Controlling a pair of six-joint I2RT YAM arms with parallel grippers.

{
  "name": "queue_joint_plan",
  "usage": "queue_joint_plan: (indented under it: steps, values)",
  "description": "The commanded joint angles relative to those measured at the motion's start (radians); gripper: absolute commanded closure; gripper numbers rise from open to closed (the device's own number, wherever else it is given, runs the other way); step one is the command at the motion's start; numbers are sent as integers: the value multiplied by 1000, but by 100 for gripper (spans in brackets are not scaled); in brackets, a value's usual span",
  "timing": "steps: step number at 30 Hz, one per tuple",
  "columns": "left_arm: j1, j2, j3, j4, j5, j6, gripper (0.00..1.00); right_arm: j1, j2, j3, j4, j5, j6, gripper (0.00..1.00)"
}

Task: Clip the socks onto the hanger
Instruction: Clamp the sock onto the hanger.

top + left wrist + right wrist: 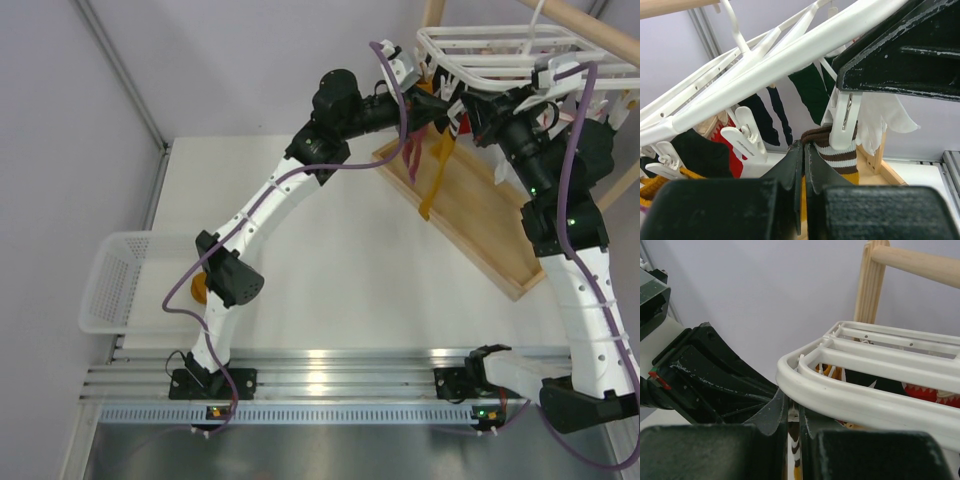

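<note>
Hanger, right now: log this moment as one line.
left gripper shut, tips at sock cuff | right gripper shut at hanger rim | cuff at clip, bite unconfirmed

White mesh basket (100, 300) at left edge of worktop (350, 290), open side up. Small orange object (199, 291) inside basket, half hidden; possibly fabric. Shallow wooden tray (490, 235) lies diagonally at far right of worktop. Wooden upright (870, 285) carries round wooden dowel (920, 262). Purple-magenta sock (412, 155) hangs above tray's far end. Left wrist view: dark green sock (810, 90), black sock (760, 117), white glove (885, 117) and red fabric (731, 157) hang side by side. Grooved metal rail (330, 375) runs along near edge.
</note>
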Motion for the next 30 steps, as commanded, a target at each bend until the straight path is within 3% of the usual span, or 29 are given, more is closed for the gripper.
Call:
queue_joint_plan:
  steps: [1, 14, 18, 26, 29, 30]
  values:
    - [-6, -39, 42, 79, 22, -32, 100, 9, -14, -16, -59, -77, -22, 100]
    - [-6, -61, 42, 105, 65, -63, 100, 9, -14, -19, -57, -69, -52, 98]
    - [-6, -62, 39, 105, 64, -62, 100, 9, -17, -18, -59, -64, -53, 67]
    - [-6, -61, 36, 117, 61, -77, 99, 9, -23, -13, -57, -48, -44, 46]
    - [-6, -65, 21, 131, 56, -108, 76, 11, -26, -15, -40, -45, -36, 59]
    - [-6, -67, 13, 130, 54, -112, 71, 9, -24, -15, -37, -29, -35, 71]
